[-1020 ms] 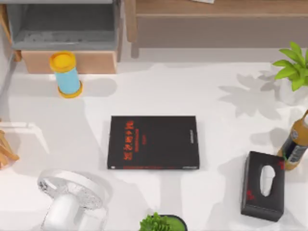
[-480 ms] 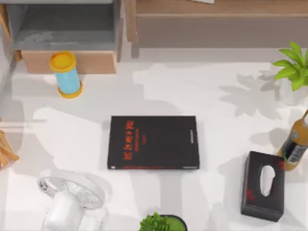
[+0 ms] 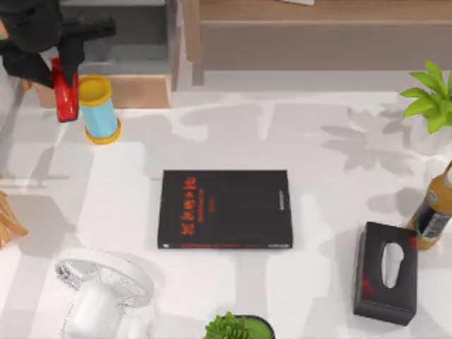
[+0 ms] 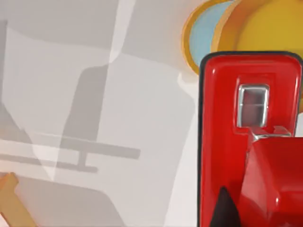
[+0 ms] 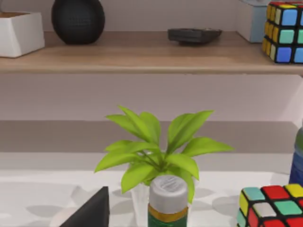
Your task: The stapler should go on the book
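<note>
The red stapler [image 3: 66, 95] hangs at the far left back of the table, with my left gripper [image 3: 65, 76] shut on it from above. In the left wrist view the stapler [image 4: 248, 142] looms large and glossy, a dark fingertip [image 4: 224, 211] against its side. The black book [image 3: 224, 209] with red lettering lies flat in the middle of the table, well to the right of and nearer than the stapler. Nothing lies on its cover.
A blue cylinder with yellow caps [image 3: 98, 109] stands right beside the stapler. A clear fan [image 3: 106, 289] is front left, a black tissue box [image 3: 385, 272] and a bottle [image 3: 432, 212] at right, plants [image 3: 432, 95] at right and front, a wooden drawer unit [image 3: 106, 49] behind.
My left arm has come into the top view at the upper left, carrying the stapler; neither showed before. Shadows on the table have shifted. The book has not moved.
</note>
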